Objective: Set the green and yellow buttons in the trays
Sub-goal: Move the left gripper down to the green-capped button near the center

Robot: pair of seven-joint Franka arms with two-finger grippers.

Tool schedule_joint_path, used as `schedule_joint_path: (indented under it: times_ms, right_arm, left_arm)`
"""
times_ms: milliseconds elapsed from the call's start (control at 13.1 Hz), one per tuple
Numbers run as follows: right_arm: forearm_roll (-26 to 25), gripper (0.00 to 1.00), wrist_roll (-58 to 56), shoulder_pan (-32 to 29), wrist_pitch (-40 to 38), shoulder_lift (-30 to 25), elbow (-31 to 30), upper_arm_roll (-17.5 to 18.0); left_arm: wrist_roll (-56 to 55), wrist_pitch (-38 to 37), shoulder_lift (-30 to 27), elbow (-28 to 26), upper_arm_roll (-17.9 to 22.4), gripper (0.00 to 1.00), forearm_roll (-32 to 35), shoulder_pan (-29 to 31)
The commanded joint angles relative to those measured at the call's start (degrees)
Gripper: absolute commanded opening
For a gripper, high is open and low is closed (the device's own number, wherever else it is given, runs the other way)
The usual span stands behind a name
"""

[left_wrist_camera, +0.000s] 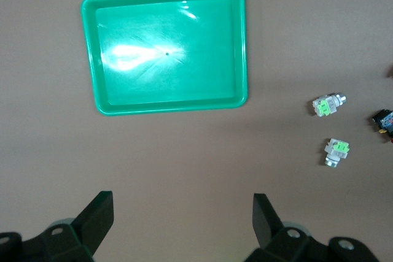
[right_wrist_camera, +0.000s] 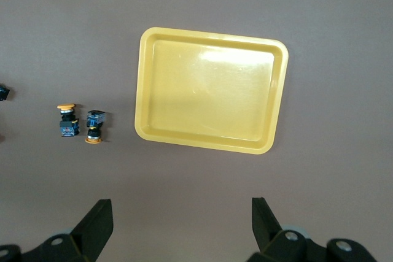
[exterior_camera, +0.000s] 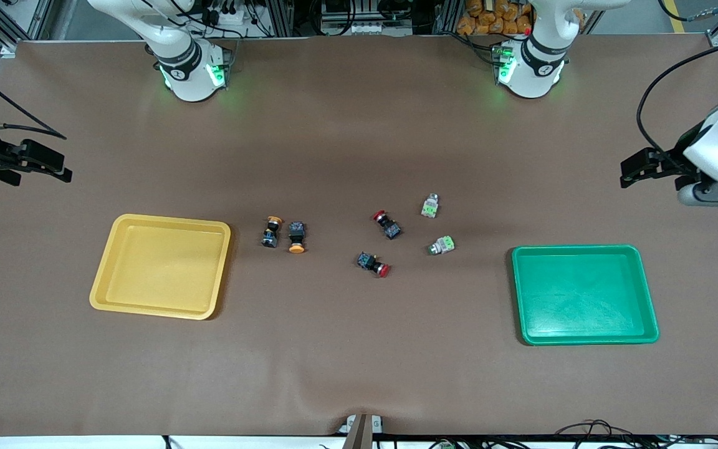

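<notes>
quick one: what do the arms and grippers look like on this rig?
Both arms are glossy white with black joint bands and green lights glowing at the bases. The left gripper and right gripper are black with angular, wedge-shaped fingers. Black cables loop along the left arm's wrist and trail by the right gripper. No readable markings.

Brown matte table cover [exterior_camera: 346,349], slightly creased near the camera edge. Aluminium framing [exterior_camera: 309,15], cabling [exterior_camera: 234,15] and orange items [exterior_camera: 490,19] along the base edge. Even overhead light.
</notes>
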Motion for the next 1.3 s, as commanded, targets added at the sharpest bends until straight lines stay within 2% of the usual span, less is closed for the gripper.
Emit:
schedule_joint_path:
  times_ms: [0, 382, 687, 764, 840, 916, 993, 1222]
  right_arm:
    - [-0.02, 1.0, 0.81, 0.54, -0.86, -0.75, 1.46, 0.42]
    - [-0.19, 1.0, 0.11, 0.45, -1.21, 0.04, 1.12, 0.16]
    - [-0.28, 1.0, 0.46, 1.94, -1.21, 1.71, 0.15, 0.16]
    - [-0.46, 1.0, 0.29, 1.77, -3.56, 2.67, -0.11, 0.16]
    - [0.33, 1.0, 0.63, 1.59, -6.2, 2.94, -1.15, 0.16]
    - [-0.54, 1.0, 0.46, 2.03, -5.44, 2.86, -0.03, 0.16]
    - [-0.46, 1.0, 0.72, 2.03, -5.52, 2.86, 0.24, 0.16]
    - [-0.46, 1.0, 0.37, 1.77, -5.43, 3.03, -0.02, 0.16]
  left_arm:
    - [-0.18, 0.37, 5.52, 1.52, -1.25, 1.0, 0.02, -2.43]
    - [-6.85, 7.13, 13.01, 0.21, -2.57, 1.0, -0.77, -9.99]
    - [-7.82, 13.02, 18.36, -0.5, -2.84, 1.0, -1.73, -13.5]
    - [-8.7, 15.21, 19.25, -2.5, -2.84, 1.0, -3.12, -15.0]
    - [-8.97, 20.63, 19.43, -6.0, -2.75, 1.0, -3.14, -16.4]
    - [-8.88, 24.94, 19.6, -8.13, -2.67, 1.0, -2.62, -17.9]
    - [-7.75, 25.68, 21.0, -8.06, -2.66, 1.0, -2.0, -19.22]
    - [-2.47, 28.4, 23.46, -8.15, -4.32, 1.0, 8.0, -22.2]
